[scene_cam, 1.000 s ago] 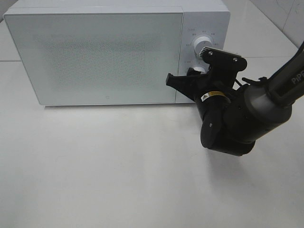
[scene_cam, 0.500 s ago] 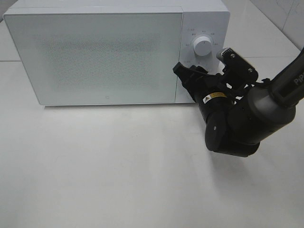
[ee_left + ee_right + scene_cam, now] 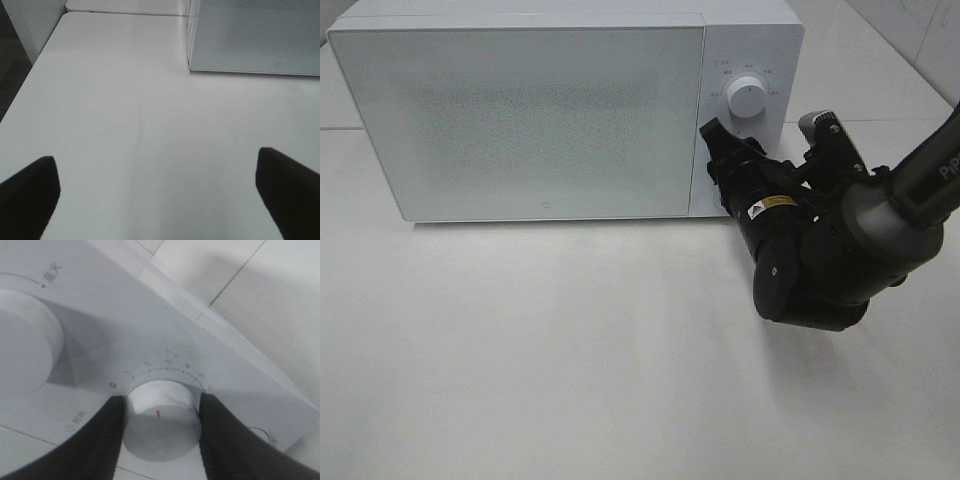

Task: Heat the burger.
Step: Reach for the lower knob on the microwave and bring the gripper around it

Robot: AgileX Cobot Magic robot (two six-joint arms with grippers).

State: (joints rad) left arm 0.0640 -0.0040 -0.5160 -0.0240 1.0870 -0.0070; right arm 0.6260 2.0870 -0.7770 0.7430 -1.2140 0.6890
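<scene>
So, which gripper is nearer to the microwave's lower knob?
Right. The right gripper grips the lower knob on both sides; the left gripper hangs open above the table, by the door corner of the microwave.

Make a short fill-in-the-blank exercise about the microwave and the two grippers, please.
1. The door of the microwave is ____.
2. The right gripper has its jaws shut on the numbered knob, the ____ of the two knobs.
3. The left gripper hangs above the table with jaws ____.
Missing words: closed; lower; open.
</scene>
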